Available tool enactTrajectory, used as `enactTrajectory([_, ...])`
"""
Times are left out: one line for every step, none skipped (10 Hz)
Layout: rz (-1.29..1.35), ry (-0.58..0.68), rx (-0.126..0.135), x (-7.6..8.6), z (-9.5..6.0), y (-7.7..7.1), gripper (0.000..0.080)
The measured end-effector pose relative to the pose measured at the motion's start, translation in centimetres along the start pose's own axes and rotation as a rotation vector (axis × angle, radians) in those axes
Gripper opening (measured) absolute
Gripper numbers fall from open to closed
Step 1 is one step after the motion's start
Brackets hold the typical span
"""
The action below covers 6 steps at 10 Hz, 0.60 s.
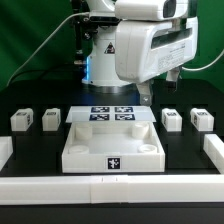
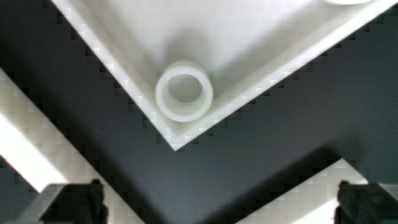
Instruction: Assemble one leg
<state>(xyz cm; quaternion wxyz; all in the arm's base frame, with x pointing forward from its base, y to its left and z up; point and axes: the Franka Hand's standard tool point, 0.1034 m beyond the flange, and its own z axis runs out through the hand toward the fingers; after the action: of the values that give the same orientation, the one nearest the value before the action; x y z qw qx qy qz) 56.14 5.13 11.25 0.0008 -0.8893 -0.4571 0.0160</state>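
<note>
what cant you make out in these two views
- Exterior view: markers on the legs too small to read.
- Wrist view: gripper fingers mostly cut off by the frame edge; tray cropped to one corner socket; no legs in view.

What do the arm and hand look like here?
The arm is bulky, rounded white casing with a blue light near its base. The hand has two dark, blocky fingers. A thin pale cable arcs behind.
</note>
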Motion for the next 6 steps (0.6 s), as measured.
enactTrajectory([0.0,0.0,0.0,0.0,0.0,0.0,0.065])
enactTrajectory([0.0,0.0,0.0,0.0,0.01,0.0,0.065])
enactTrajectory([0.0,0.0,0.0,0.0,0.01,0.0,0.065])
enactTrajectory([0.0,0.0,0.0,0.0,0.01,0.0,0.065])
enactTrajectory([0.0,0.0,0.0,0.0,0.01,0.0,0.065])
enactTrajectory([-0.019,-0.001,0.0,-0.02,0.01,0.01,0.065])
